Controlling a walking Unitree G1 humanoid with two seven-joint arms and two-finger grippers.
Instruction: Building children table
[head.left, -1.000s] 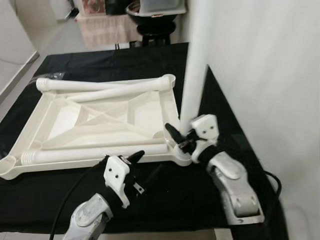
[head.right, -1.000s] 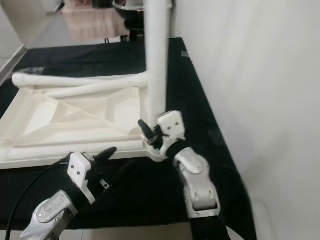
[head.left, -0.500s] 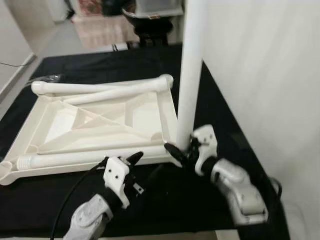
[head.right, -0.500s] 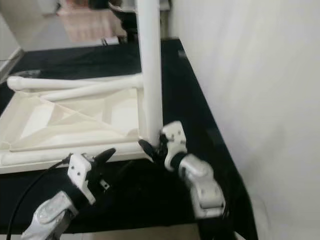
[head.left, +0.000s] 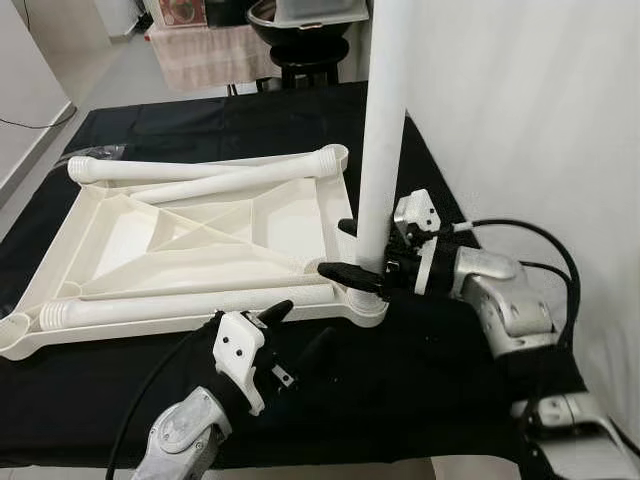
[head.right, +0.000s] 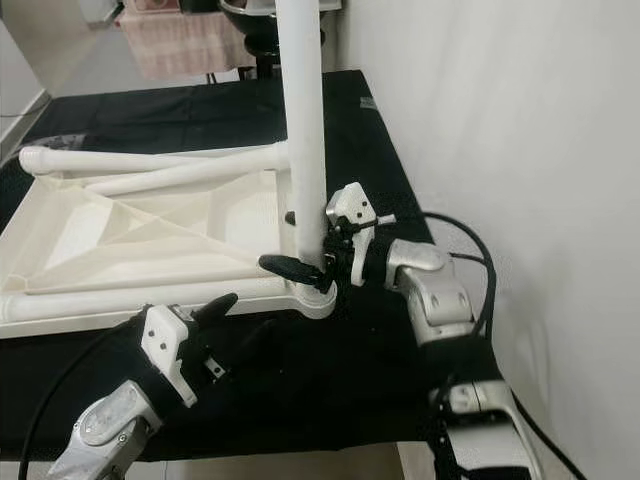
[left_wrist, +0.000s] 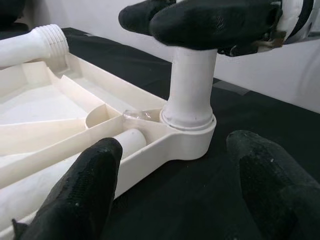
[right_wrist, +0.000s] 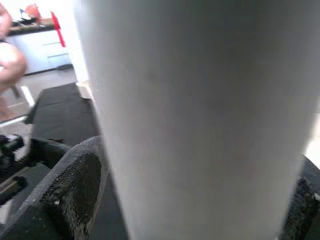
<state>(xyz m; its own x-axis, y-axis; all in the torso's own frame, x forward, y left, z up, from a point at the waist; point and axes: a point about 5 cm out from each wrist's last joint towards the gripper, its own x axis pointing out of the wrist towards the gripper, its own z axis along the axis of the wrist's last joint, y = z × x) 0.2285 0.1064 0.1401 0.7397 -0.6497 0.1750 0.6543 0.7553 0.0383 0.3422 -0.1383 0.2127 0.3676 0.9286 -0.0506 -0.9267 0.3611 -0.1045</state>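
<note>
The right gripper (head.left: 352, 250) pinches the smooth white plastic leg (head.left: 382, 130), upright in the ribbed tabletop's (head.left: 190, 245) round corner socket; the left gripper's (head.left: 297, 330) jaws hover spread above the black worktop (head.left: 400, 390).

A desk (head.left: 200, 125) draped in black cloth carries a white plastic tabletop (head.left: 200, 240) lying underside up. A loose white leg (head.left: 200, 168) lies along the tabletop's far edge, another (head.left: 180, 305) along its near edge. A bare black strip runs along the front.
</note>
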